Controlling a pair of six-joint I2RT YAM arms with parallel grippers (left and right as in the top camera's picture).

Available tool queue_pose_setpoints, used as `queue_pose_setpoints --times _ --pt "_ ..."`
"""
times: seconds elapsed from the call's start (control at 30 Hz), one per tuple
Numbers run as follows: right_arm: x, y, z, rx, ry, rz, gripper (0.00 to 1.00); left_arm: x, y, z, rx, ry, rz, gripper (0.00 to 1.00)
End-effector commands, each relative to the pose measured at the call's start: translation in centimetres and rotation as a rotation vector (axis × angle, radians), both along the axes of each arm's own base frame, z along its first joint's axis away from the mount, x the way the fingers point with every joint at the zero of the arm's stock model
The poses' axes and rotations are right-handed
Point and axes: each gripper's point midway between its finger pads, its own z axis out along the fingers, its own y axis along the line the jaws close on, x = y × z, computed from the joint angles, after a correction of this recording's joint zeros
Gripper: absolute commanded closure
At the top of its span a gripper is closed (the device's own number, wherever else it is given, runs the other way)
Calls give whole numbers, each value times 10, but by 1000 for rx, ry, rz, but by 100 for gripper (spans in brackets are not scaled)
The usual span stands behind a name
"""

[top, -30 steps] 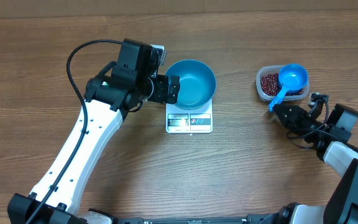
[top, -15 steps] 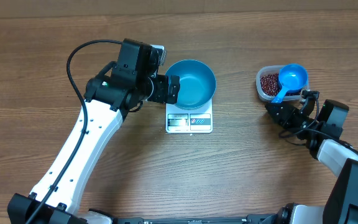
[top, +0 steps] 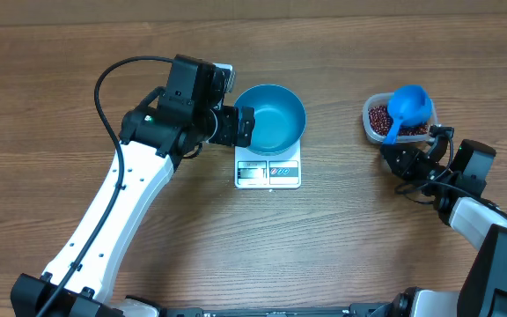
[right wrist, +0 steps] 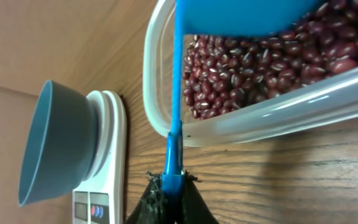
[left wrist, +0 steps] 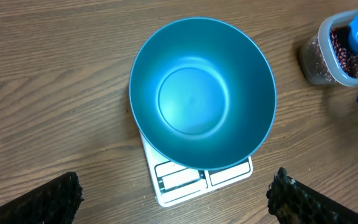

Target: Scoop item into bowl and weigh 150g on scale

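Gripping scoop, beans beyond right hand

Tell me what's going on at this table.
The right gripper is shut on the handle of the blue scoop, whose cup hangs over the clear tub of red-brown beans. The blue bowl sits empty on the white scale. The left gripper is open beside the bowl, holding nothing.

Bright blue bowl, white scale, maroon beans, blue scoop, brown wood-grain table
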Motion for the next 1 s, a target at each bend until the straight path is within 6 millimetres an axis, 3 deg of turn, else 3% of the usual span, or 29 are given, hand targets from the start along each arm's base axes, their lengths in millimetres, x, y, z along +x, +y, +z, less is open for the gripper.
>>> queue_pose_setpoints --times 0.0,0.2,0.43,0.8,0.9,0.97 --pt "0 3 1 17 -8 21 96 2 -1 11 4 -37 -16 1" --pt "1 14 17 76 -43 86 97 6 -4 16 -15 -59 -23 0" --pt "6 10 32 59 37 107 96 7 -26 31 -131 -87 -100 0" --pt "3 -28 90 -289 199 90 96 12 -23 34 -173 -74 -40 1" --pt "-1 -42 99 -439 286 41 96 12 -23 34 -185 -66 -24 1" --pt "-1 -42 102 -525 312 38 96 11 -24 34 -188 -65 -28 0"
